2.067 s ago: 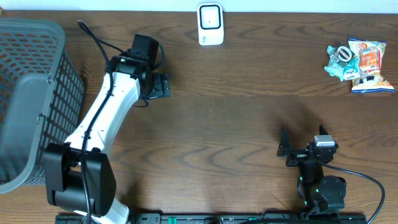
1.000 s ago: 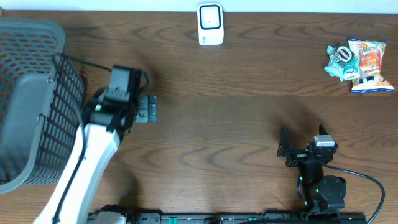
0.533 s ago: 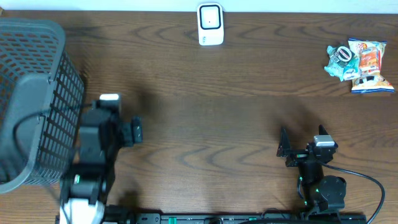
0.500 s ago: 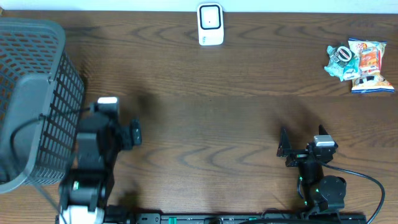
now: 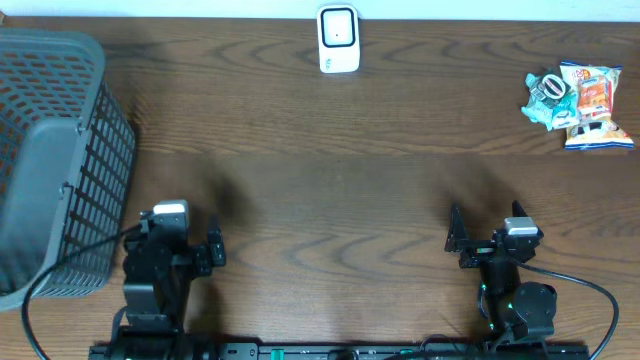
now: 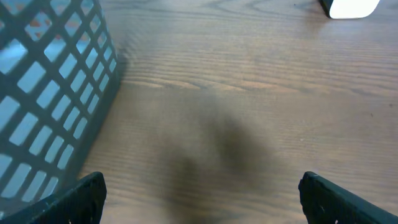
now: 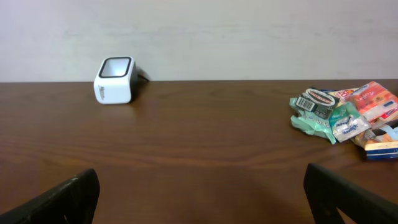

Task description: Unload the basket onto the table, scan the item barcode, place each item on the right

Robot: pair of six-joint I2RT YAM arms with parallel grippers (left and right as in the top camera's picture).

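Obstacles: we note basket (image 5: 100, 170) far left, scanner (image 5: 338, 40) rear centre, snack packets (image 5: 578, 95) rear right | Passage: we see bare table (image 5: 340, 200) between them.

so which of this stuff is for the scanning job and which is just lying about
For the job: white scanner, pile of snack packets.
Lying about: grey mesh basket, not named in the job.

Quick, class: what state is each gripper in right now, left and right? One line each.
Left gripper: open, holding nothing.
Right gripper: open, holding nothing.
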